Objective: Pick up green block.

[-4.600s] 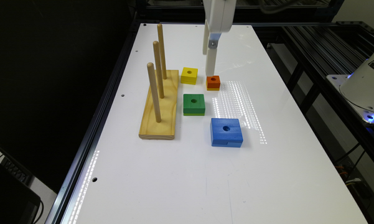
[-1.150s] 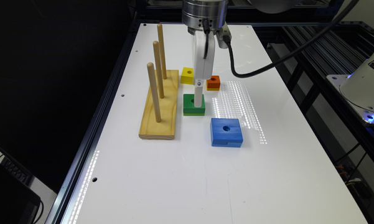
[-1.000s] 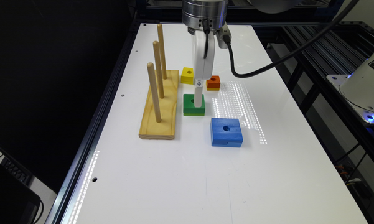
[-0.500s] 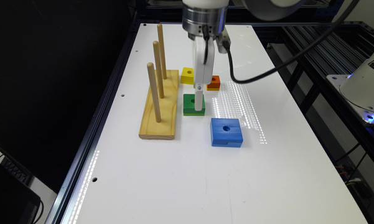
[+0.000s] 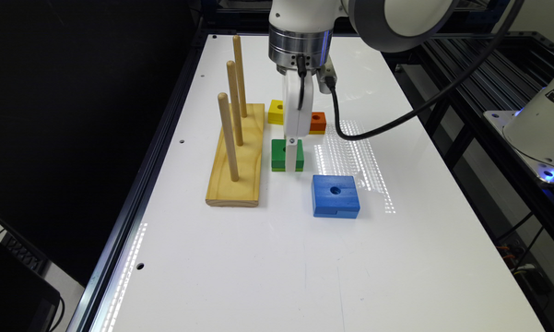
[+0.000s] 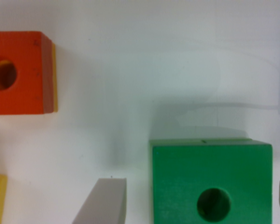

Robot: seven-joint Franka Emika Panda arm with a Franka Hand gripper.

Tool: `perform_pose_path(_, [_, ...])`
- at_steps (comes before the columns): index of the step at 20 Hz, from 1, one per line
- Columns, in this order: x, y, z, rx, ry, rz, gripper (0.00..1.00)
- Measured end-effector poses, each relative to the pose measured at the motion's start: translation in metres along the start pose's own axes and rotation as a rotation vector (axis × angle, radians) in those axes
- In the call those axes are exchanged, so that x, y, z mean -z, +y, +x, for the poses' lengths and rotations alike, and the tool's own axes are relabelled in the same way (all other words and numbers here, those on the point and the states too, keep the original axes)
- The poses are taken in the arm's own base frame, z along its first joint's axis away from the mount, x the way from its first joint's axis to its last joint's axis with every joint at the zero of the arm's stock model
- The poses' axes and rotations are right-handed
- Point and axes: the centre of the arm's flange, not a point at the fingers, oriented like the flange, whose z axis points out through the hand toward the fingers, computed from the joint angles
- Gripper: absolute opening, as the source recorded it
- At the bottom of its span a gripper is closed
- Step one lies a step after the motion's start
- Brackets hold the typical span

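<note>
White tabletop (image 5: 267,258) carries a peg base (image 5: 236,157) and four blocks. Reckoning from the green block (image 5: 279,154) in the exterior view, the blue block (image 5: 335,196) sits at about 4 o'clock and the yellow (image 5: 275,112) at 12. The gripper (image 5: 293,157) has its fingers (image 6: 105,200) apart, one on each side of the green block and not yet touching. I judge this the closing step: squeeze, then lift straight up. Its top is dark green, flat and square, with a round centre hole.
</note>
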Motion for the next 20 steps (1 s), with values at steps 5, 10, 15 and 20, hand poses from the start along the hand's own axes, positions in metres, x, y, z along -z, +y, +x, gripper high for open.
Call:
perform_pose_path(5, [0.001, -0.001, 0.001, 0.0, 0.002, 0.002, 1.0])
perform_pose_path(10, [0.0, -0.001, 0.001, 0.0, 0.001, 0.001, 1.0])
perform_pose_path(15, [-0.018, 0.0, 0.0, 0.001, -0.002, 0.002, 1.0])
perform_pose_path(20, [-0.018, -0.003, 0.003, 0.0, 0.0, 0.006, 0.0])
